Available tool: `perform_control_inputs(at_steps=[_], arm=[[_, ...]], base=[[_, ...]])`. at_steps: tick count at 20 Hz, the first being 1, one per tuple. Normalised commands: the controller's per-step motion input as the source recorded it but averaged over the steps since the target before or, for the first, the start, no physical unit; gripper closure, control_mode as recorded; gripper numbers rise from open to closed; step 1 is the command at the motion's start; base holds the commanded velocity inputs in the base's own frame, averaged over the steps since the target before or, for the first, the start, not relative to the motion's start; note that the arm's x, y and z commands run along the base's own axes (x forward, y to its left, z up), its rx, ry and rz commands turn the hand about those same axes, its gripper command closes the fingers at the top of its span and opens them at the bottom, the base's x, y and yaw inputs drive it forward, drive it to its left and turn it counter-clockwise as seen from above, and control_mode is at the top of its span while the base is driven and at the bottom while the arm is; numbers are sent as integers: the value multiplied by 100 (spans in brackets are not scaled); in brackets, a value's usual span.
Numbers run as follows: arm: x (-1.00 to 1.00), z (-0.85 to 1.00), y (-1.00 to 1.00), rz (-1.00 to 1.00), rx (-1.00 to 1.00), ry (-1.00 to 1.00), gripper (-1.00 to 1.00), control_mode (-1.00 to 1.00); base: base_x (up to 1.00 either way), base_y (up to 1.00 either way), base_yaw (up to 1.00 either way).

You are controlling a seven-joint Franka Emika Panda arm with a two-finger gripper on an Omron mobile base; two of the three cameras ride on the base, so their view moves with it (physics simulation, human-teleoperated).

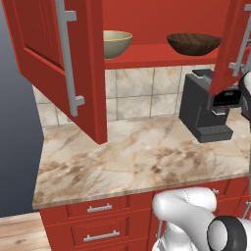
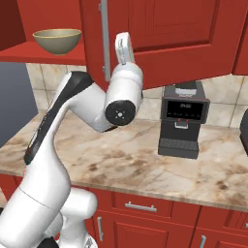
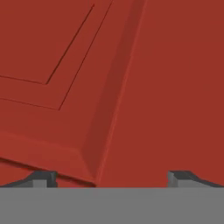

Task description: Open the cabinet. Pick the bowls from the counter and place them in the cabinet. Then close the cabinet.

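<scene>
Looking along the gripper, I see its two dark fingertips standing as far apart as they go, nothing between them, close up against a raised-panel face of the red cabinet. I cannot tell whether the tips actually touch the panel.

From the right base camera, my arm rises from the lower left, bends at a dark-faced joint and reaches up toward the cabinet's right door, close beside its long silver bar handle.

From the left base camera, both doors hang open: the left door swings far out over the counter, its bar handle facing me, and the right door is angled outward at the frame's edge. Both bowls sit on the cabinet's lower shelf, well apart: the olive-tan bowl at the left, the dark brown wood-grained bowl at the right.

Below, the beige marble counter carries a black coffee machine against the tiled backsplash. Red drawers with short horizontal handles run under the slab.
</scene>
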Motion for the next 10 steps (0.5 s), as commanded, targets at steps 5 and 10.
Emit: perform_control_inputs(at_steps=[5,10], arm=[[78,42,0,-24,0,20,-100,-100],[77,20,0,-22,0,22,-100,-100]], base=[[0,0,0],[0,0,0]])
